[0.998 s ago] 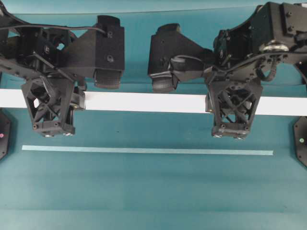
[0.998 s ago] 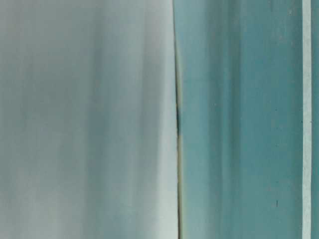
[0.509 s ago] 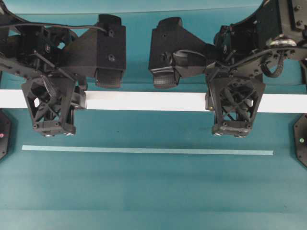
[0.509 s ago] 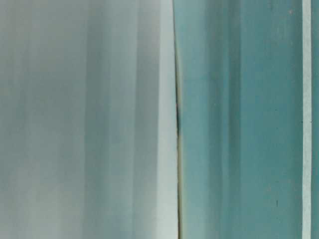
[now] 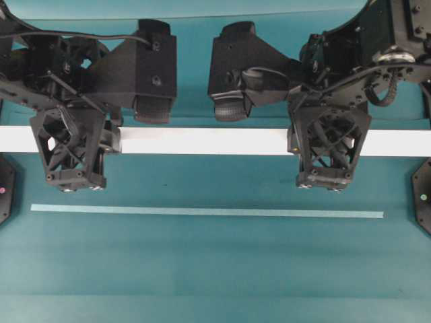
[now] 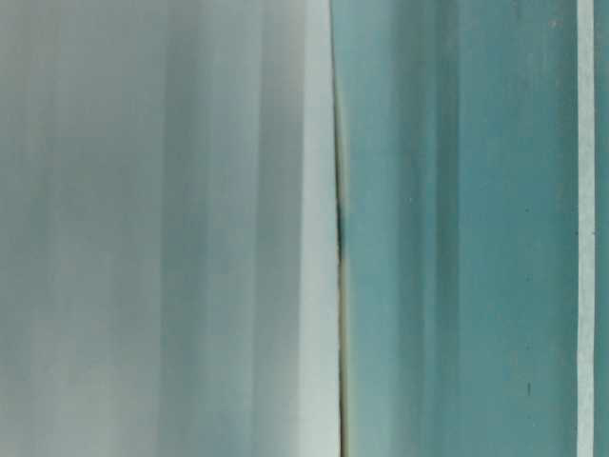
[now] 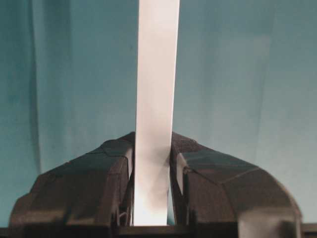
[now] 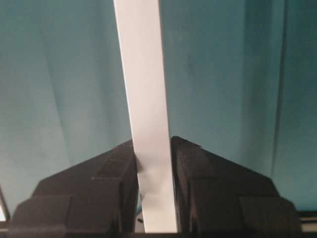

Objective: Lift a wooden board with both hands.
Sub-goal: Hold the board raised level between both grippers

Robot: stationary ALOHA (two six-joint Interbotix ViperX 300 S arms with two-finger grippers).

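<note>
The wooden board [image 5: 202, 142] is a long white plank running across the whole overhead view over the teal table. My left gripper [image 5: 74, 141] is shut on it near its left end, and my right gripper [image 5: 328, 142] is shut on it toward its right end. In the left wrist view the board [image 7: 156, 74] runs straight away from the left gripper [image 7: 152, 148], with both black fingers pressed to its edges. The right wrist view shows the same hold: the board [image 8: 143, 74] is clamped in the right gripper [image 8: 153, 148]. How high it hangs over the table does not show.
A thin pale teal tape strip [image 5: 202, 212] lies parallel to the board, nearer the front. Black round bases sit at the left edge [image 5: 5, 188] and the right edge [image 5: 423, 196]. A blurred pale surface [image 6: 171, 228] fills the left half of the table-level view.
The right gripper and the board's right part have shifted slightly toward the top of the overhead view. The left gripper has stayed put, and both grips are unchanged.
</note>
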